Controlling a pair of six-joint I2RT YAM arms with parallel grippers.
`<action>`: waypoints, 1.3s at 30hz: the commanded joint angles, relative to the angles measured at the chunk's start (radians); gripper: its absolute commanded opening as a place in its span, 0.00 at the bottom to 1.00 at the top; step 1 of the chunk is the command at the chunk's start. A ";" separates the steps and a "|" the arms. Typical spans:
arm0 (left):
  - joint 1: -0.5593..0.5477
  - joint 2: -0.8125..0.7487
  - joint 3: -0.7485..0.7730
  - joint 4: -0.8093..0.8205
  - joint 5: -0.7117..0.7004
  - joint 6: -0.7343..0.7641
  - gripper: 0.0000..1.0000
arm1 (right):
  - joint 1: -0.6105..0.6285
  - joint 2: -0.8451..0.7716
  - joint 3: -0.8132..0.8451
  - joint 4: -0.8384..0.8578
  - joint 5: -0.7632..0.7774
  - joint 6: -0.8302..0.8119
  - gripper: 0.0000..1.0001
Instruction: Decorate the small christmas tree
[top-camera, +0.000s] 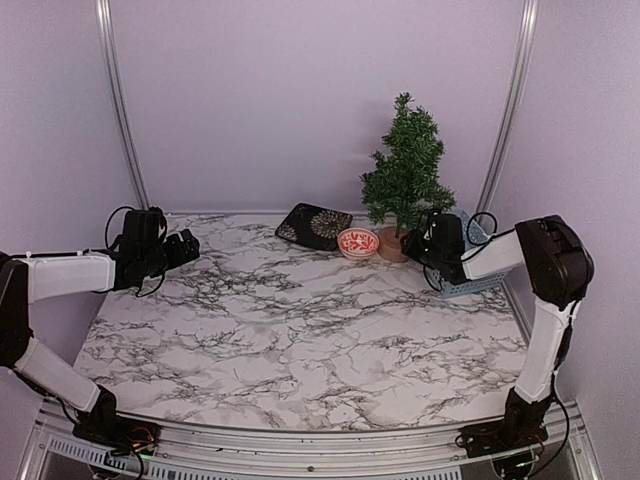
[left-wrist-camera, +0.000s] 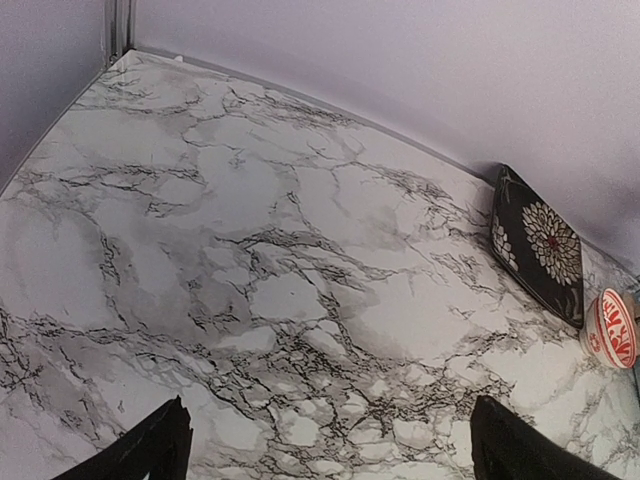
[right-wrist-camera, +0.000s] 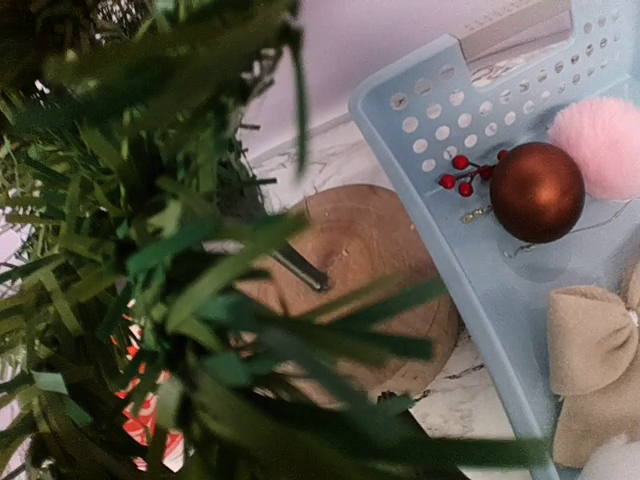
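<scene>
On the marble counter (top-camera: 300, 330), the small christmas tree (top-camera: 405, 170) was stood upright at one o'clock. The left gripper (top-camera: 188, 246) was held over the nine o'clock edge, jaws spread wide. The right gripper (top-camera: 418, 240) was placed by the tree's lowest branches, and its jaws were partly open. A light-blue basket (top-camera: 470, 285) was set at three o'clock of the tree's base, with a black patterned plate (top-camera: 314, 225) and a red-and-white bowl (top-camera: 358, 242) at nine o'clock. A brown bauble (right-wrist-camera: 537, 191) was contained in the basket.

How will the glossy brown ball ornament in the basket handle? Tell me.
The glossy brown ball ornament probably slips easily: its surface shines smooth. Round, it would likely roll if nudged, though the walls of the pale blue perforated plastic basket should contain it.
</scene>
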 joint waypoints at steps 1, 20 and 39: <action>-0.003 -0.001 0.012 0.032 -0.005 -0.006 0.99 | 0.004 -0.012 -0.061 0.159 0.035 0.048 0.41; -0.003 0.008 0.002 0.057 -0.006 -0.006 0.99 | -0.010 0.066 -0.089 0.382 0.085 0.217 0.48; -0.003 0.037 0.003 0.075 -0.005 -0.008 0.99 | -0.012 0.151 0.012 0.257 0.181 0.283 0.48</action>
